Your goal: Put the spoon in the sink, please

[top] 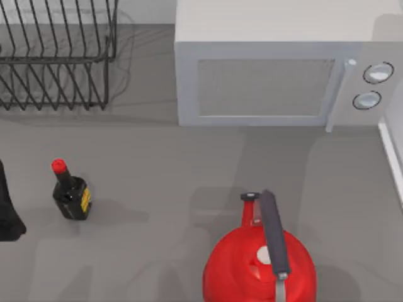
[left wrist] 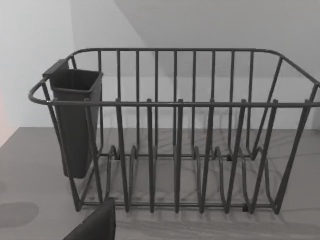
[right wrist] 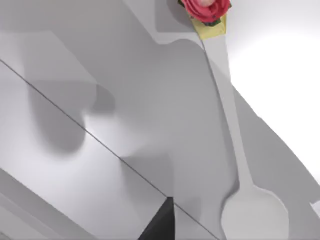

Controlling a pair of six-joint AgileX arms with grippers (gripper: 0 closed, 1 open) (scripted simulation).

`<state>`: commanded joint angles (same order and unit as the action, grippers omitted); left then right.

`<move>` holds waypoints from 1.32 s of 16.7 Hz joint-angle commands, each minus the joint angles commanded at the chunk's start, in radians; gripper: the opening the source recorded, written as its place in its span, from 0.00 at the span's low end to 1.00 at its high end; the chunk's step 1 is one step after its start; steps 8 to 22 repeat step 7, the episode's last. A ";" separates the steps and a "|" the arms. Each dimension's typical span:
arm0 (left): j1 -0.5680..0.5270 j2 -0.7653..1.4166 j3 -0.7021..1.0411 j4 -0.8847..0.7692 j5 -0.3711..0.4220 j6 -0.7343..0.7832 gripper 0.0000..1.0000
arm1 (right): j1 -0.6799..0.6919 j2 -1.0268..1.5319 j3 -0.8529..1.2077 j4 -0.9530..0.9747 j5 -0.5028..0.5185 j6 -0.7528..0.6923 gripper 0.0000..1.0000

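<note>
Right wrist view: spoon (right wrist: 235, 145) flat beside sink (right wrist: 60, 150) edge; hand state untellable; left arm parked.

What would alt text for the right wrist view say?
A pale spoon with a red rose on its handle end lies on a grey surface. A dark gripper finger pokes in at the edge.

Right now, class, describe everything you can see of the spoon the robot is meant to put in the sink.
In the right wrist view the spoon looks pale grey-white and smooth, like plastic or matte metal. It has a long slim handle widening into a rounded bowl. The handle's far end carries a red rose-like decoration on a yellowish tag. It lies flat on a light grey surface, casting a soft shadow beside it. Nothing is gripping it.
</note>
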<state>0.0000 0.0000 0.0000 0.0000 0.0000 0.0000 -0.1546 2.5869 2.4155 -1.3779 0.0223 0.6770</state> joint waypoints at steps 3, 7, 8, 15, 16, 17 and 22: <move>0.000 0.000 0.000 0.000 0.000 0.000 1.00 | 0.000 0.000 0.000 0.000 0.000 0.000 1.00; 0.000 0.000 0.000 0.000 0.000 0.000 1.00 | 0.000 0.000 0.000 0.000 0.000 0.000 1.00; 0.000 0.000 0.000 0.000 0.000 0.000 1.00 | 0.000 0.000 0.000 0.000 0.000 0.000 1.00; 0.000 0.000 0.000 0.000 0.000 0.000 1.00 | 0.000 0.000 0.000 0.000 0.000 0.000 1.00; 0.000 0.000 0.000 0.000 0.000 0.000 1.00 | 0.000 0.000 0.000 0.000 0.000 0.000 1.00; 0.000 0.000 0.000 0.000 0.000 0.000 1.00 | 0.000 0.000 0.000 0.000 0.000 0.000 1.00; 0.000 0.000 0.000 0.000 0.000 0.000 1.00 | 0.000 0.000 0.000 0.000 0.000 0.000 1.00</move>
